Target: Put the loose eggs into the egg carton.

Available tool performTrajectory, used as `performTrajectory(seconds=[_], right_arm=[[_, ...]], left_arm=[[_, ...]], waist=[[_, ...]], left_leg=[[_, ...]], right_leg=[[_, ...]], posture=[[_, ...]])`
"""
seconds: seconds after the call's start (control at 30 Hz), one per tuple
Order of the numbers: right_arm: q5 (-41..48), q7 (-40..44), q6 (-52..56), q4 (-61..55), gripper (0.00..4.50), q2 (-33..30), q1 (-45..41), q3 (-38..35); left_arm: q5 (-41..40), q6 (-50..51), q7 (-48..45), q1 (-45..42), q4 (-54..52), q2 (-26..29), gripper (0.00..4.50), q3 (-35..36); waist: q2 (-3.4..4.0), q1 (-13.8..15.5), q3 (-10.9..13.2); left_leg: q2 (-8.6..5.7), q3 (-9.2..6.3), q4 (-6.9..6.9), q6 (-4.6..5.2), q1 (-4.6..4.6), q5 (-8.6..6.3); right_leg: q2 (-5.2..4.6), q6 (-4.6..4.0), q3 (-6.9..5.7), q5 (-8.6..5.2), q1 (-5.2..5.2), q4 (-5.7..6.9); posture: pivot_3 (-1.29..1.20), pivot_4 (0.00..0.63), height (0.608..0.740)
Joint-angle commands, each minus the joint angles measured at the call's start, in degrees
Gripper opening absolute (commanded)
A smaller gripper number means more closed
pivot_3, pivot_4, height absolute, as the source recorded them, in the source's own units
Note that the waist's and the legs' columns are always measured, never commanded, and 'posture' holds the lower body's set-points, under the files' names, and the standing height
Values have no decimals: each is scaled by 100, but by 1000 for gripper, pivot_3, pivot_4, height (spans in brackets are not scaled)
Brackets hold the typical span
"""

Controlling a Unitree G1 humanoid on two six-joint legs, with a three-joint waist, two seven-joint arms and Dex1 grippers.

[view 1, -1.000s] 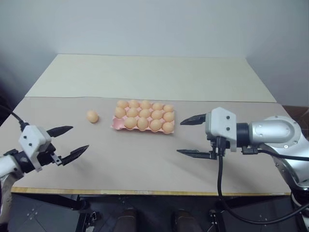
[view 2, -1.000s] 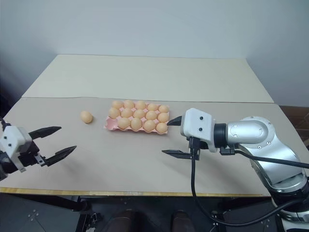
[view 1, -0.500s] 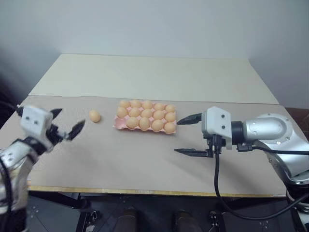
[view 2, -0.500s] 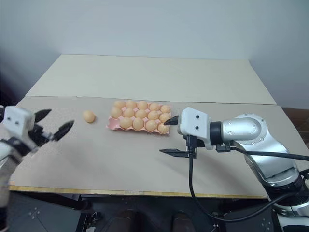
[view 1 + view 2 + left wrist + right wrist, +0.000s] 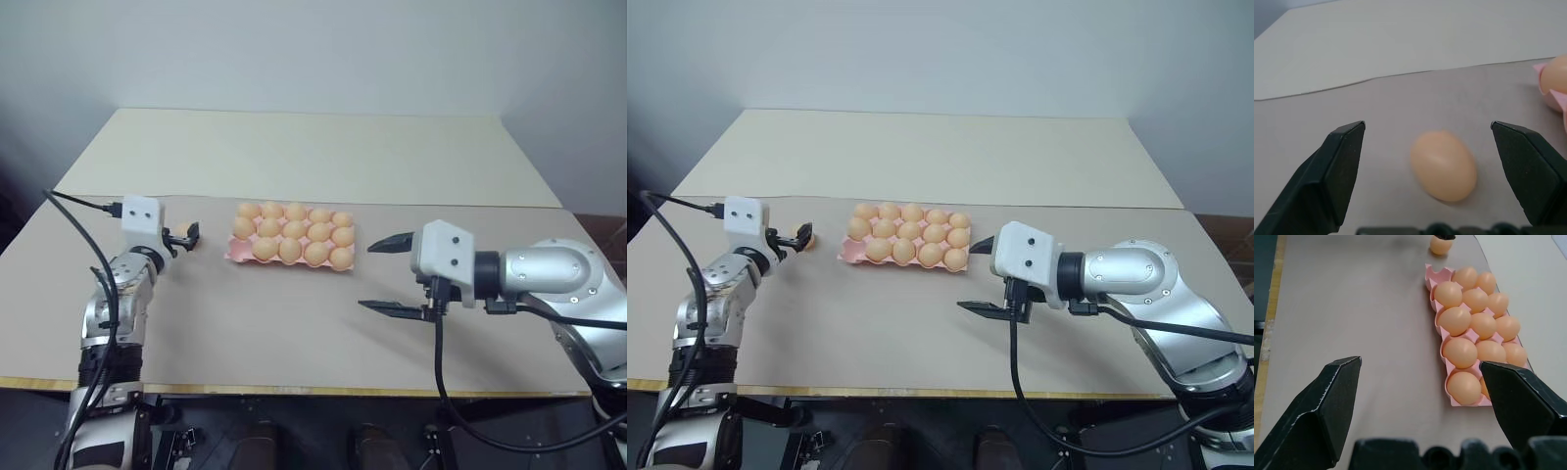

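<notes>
One loose egg [image 5: 1444, 165], light orange-tan, lies on the tan table left of the egg carton [image 5: 235, 256]. My left gripper [image 5: 184, 236] is level with the table and open, a finger on each side of this egg, not touching it. The pink carton holds several eggs [image 5: 294, 233]; its front-left corner cup [image 5: 1436, 273] is empty. My right gripper [image 5: 372, 276] hovers open to the right of the carton, with nothing between its fingers. In the right wrist view the loose egg [image 5: 1441, 245] sits just beyond the carton's empty corner.
The table's front edge [image 5: 294, 388] runs close to me. A paler table section [image 5: 294, 152] lies behind the carton. A black cable [image 5: 439, 362] hangs from my right wrist over the front of the table.
My left arm has swung forward from the table's front-left edge to the loose egg and rolled its open fingers around it. The right arm has stayed put.
</notes>
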Motion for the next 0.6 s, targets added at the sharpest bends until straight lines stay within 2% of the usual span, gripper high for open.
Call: performTrajectory(seconds=[0.03, 0.23, 0.4, 0.5, 0.6], right_arm=[[59, -111, 68, -250, 4500, -70, 28, -212], [61, -185, 95, -263, 4500, -89, 59, -247], [15, -196, 81, -233, 4500, -122, 45, -229], [-20, -209, 79, -243, 4500, -154, 60, -207], [-38, -213, 66, -244, 4500, -157, 79, -190]], left_arm=[[102, -324, -86, -235, 381, 5, 4477, -102], [126, -907, -227, -632, 1578, -135, 4477, -169], [208, -1181, -212, -878, 2115, -214, 4477, -234], [245, -1134, -99, -982, 2276, -237, 3871, -207], [389, -1174, -28, -938, 2265, -174, 2936, -285]], waist=[[0, 8, 0], [-1, 10, 0], [-1, 12, 0], [-1, 12, 0], [-1, -1, 0]], left_leg=[[-1, 0, -1, 0, 0, 0], [-3, 1, 1, 0, -1, 0], [-3, 0, 0, 0, -4, 0], [-4, 0, 1, 0, -5, 0], [-3, 0, 1, 0, -3, 0]], right_leg=[[0, 0, 0, 0, 0, 0], [-1, 0, -1, 0, 0, -1], [-1, 0, -2, 0, -1, -2], [-2, 1, -3, 0, -1, -2], [0, 1, -2, 0, -1, -1]], posture=[[0, 150, 740], [0, 150, 740], [0, 150, 740], [0, 150, 740], [0, 150, 740]])
